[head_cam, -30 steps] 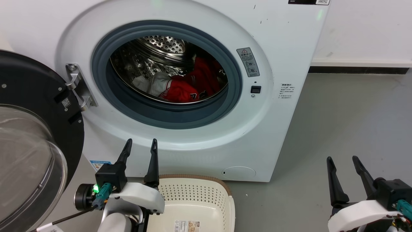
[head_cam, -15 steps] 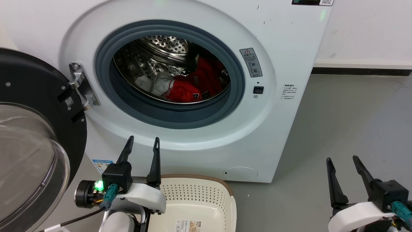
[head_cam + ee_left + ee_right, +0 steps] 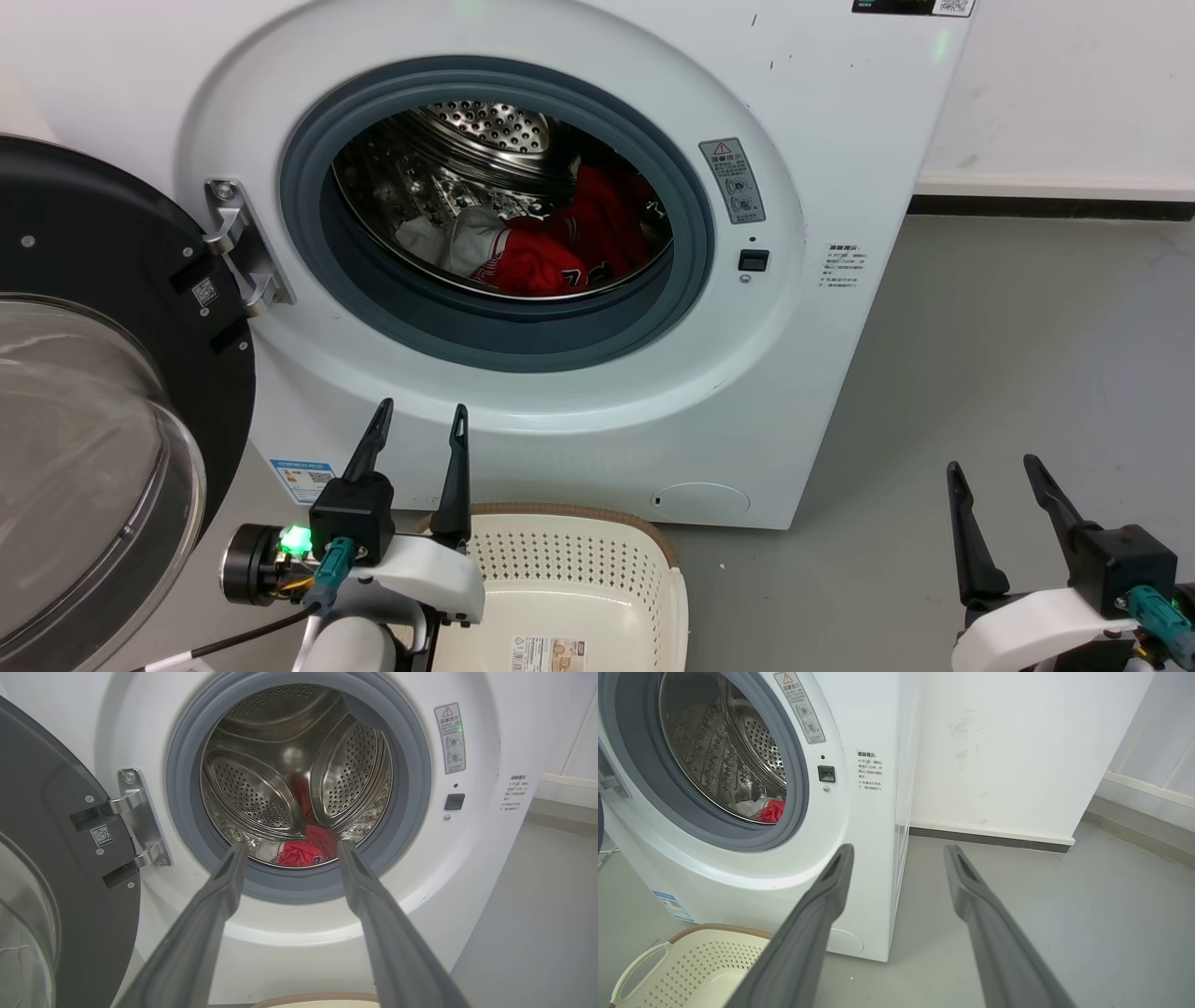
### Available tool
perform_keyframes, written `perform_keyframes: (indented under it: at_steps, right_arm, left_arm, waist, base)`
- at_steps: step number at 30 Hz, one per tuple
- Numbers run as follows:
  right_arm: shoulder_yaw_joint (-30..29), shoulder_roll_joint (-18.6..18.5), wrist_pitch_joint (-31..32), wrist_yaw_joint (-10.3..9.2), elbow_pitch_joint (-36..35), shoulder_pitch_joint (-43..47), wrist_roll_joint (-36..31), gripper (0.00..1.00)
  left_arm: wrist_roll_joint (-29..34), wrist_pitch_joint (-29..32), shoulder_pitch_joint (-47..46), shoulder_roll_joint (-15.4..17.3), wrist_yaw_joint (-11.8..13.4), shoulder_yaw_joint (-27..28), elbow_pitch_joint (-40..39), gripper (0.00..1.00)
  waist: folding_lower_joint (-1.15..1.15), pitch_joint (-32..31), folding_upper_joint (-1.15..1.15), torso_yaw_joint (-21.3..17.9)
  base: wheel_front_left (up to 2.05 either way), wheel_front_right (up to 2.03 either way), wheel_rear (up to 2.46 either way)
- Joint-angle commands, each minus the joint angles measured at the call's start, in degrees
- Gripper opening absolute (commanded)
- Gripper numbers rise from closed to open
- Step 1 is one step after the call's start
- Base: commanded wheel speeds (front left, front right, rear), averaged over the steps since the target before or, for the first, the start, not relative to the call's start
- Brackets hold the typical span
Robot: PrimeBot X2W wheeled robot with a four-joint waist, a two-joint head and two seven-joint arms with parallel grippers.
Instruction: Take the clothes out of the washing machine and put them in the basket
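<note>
Grey floor meets white wall, dark skirting.

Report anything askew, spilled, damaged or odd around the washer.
Nothing is spilled or broken. The red and white clothes lie inside the white front-loading washing machine, its black-framed glass door swung open; the cream perforated plastic basket stands upright before it. Only faint grey scuffs mark the white wall.

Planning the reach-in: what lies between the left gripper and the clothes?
In the head view, the washing machine's white front and the lower lip of its grey door seal lie between the left gripper and the clothes.
</note>
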Motion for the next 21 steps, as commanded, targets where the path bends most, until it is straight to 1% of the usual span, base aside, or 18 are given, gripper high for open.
perform_keyframes:
  at_steps: [1, 15, 21]
  right_arm:
    - [0.1, -0.2, -0.4, -0.02, 0.2, 0.2, 0.2, 1.0]
    - [0.3, -0.2, -0.3, -0.02, 0.6, -0.4, 0.6, 1.0]
    - [1.1, -0.2, 0.2, -0.02, 0.0, -1.2, 0.9, 1.0]
  left_arm:
    - [0.1, -0.3, -0.4, -0.3, 0.0, 0.2, 0.2, 1.0]
    - [0.4, -0.3, -1.0, -0.4, -0.2, 0.6, 1.1, 1.0]
    - [0.3, -0.2, -2.8, -0.4, 0.3, 1.2, 2.3, 1.0]
  waist:
    - [0.0, 0.0, 0.0, 0.0]
    - [0.0, 0.2, 0.0, 0.0]
    - [0.0, 1.4, 0.0, -0.7]
  base:
    - [0.0, 0.0, 0.0]
    - [0.0, 0.0, 0.0]
    - [0.0, 0.0, 0.0]
